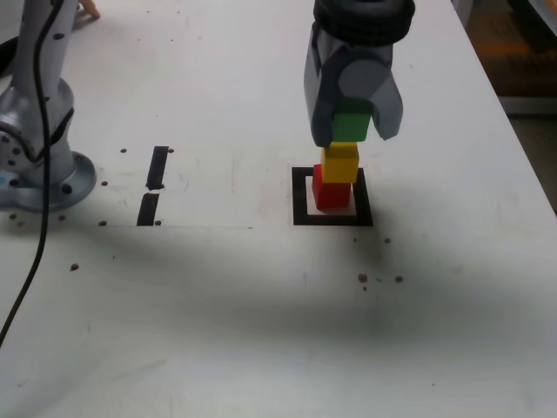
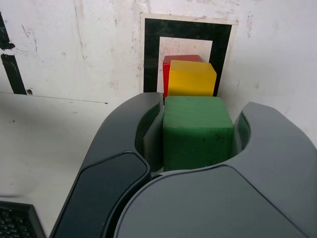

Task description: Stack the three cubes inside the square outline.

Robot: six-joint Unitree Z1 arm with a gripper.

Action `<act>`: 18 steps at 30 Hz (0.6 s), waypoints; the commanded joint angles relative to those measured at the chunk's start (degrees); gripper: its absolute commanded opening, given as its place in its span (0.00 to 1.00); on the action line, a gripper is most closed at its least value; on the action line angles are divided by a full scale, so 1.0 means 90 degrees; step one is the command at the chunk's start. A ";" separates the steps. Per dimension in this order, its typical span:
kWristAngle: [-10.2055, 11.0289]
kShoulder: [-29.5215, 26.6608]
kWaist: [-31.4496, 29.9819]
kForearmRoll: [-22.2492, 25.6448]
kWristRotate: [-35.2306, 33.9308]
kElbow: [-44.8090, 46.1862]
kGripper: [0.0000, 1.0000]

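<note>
Green cube (image 2: 198, 131) sits clenched between the fingers (image 1: 352, 122), held directly over the yellow cube (image 1: 340, 163) so it can be lowered on as the top tier. Yellow rests on the red cube (image 1: 332, 193) inside the square outline (image 1: 300, 196), at the counter's (image 1: 261, 331) two o'clock in the exterior view.

I had the grey plastic two-jawed gripper (image 1: 352, 122) pointing straight down from its black ribbed wrist collar (image 1: 364, 19), jaws clamped on either side of the small green cube (image 1: 352, 125). The arm's silver-grey round base (image 1: 39, 170) sat at the exterior view's left.
</note>
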 commanded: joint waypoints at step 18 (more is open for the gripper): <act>-0.0067 -0.0109 0.0063 -0.0665 0.0054 0.0623 0.48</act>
